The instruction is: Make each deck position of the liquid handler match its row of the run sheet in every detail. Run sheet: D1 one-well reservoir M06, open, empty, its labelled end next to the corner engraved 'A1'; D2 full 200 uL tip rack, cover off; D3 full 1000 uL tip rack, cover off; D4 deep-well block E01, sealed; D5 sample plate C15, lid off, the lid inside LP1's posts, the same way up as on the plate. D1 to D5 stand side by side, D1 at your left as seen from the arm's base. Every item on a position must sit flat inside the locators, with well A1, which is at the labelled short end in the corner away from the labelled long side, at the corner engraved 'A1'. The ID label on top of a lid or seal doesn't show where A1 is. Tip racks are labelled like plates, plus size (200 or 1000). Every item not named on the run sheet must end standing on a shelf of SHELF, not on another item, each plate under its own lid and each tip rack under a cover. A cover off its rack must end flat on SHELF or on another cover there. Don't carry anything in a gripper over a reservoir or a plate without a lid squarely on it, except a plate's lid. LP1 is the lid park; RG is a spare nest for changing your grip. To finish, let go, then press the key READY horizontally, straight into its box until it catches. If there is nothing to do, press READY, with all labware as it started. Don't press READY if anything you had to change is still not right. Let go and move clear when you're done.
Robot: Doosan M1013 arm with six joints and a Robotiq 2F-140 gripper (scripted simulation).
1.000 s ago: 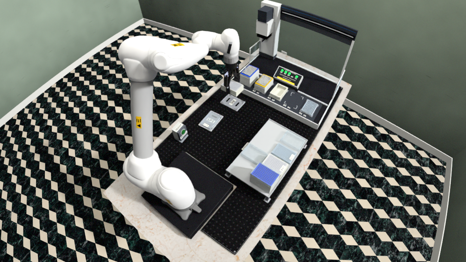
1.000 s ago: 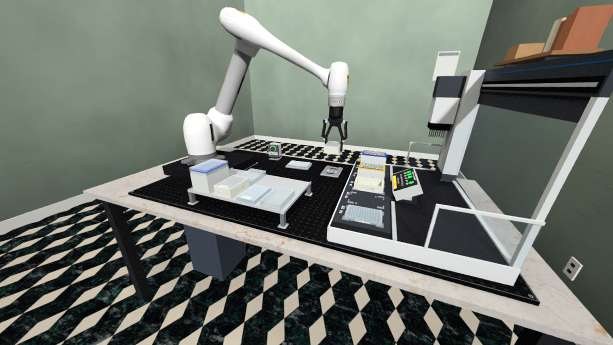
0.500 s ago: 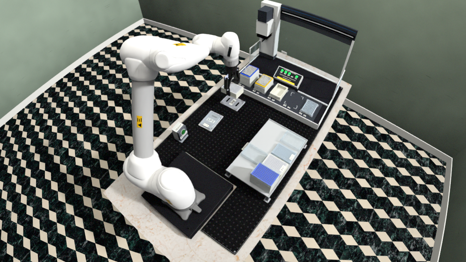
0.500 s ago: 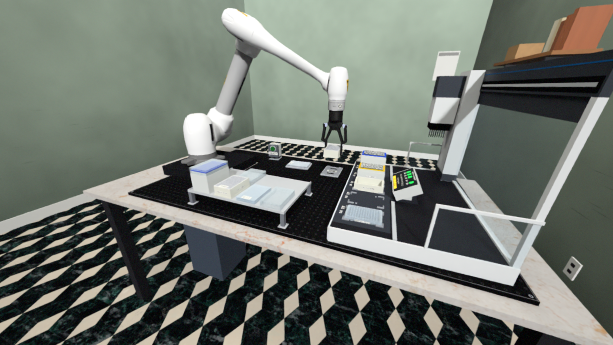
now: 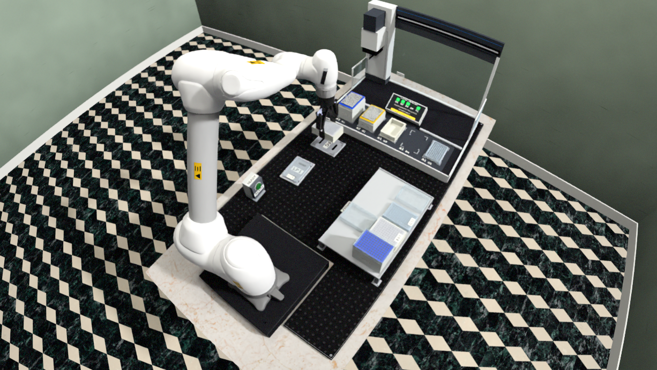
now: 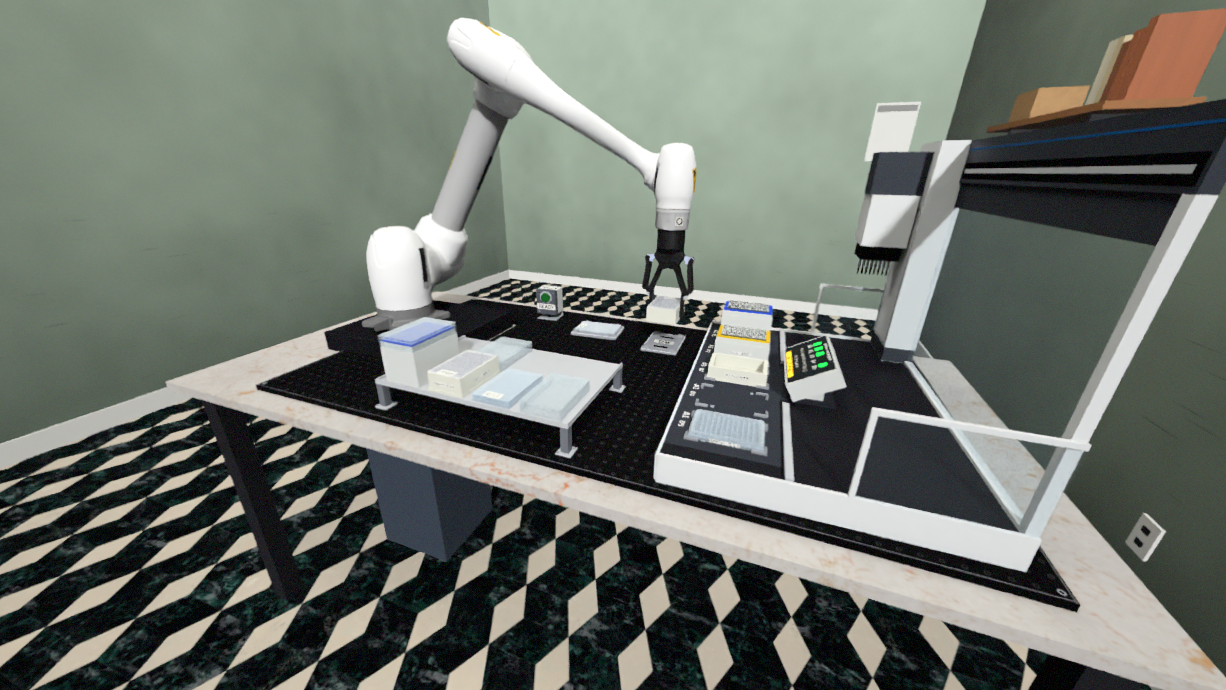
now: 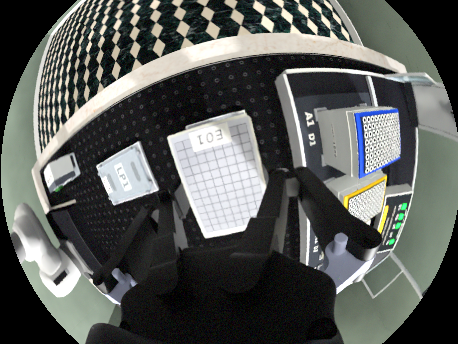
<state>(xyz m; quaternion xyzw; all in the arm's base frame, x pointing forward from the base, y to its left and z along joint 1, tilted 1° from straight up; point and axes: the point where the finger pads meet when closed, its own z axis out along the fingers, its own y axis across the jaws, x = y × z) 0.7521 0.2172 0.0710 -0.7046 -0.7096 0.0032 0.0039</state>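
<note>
My gripper (image 5: 323, 123) is shut on the sealed deep-well block E01 (image 5: 330, 132). It holds the block a little above the RG nest (image 5: 329, 147), just left of the deck. The wrist view shows the block's white gridded seal with the label E01 (image 7: 216, 179) between the fingers. On the deck, a blue-rimmed tip rack (image 5: 351, 105) stands at D1, a yellow-rimmed tip rack (image 5: 372, 117) at D2 and an open white reservoir (image 5: 391, 129) at D3. D4 (image 5: 416, 142) is bare. A clear sample plate (image 5: 435, 151) without a lid sits at D5.
The LP1 lid park (image 5: 297, 170) and the READY key box (image 5: 253, 187) lie nearer the arm's base. SHELF (image 5: 378, 215) carries a blue-covered tip rack (image 5: 373, 245), several plates and a clear cover. The pipetting gantry (image 5: 376, 41) stands behind the deck.
</note>
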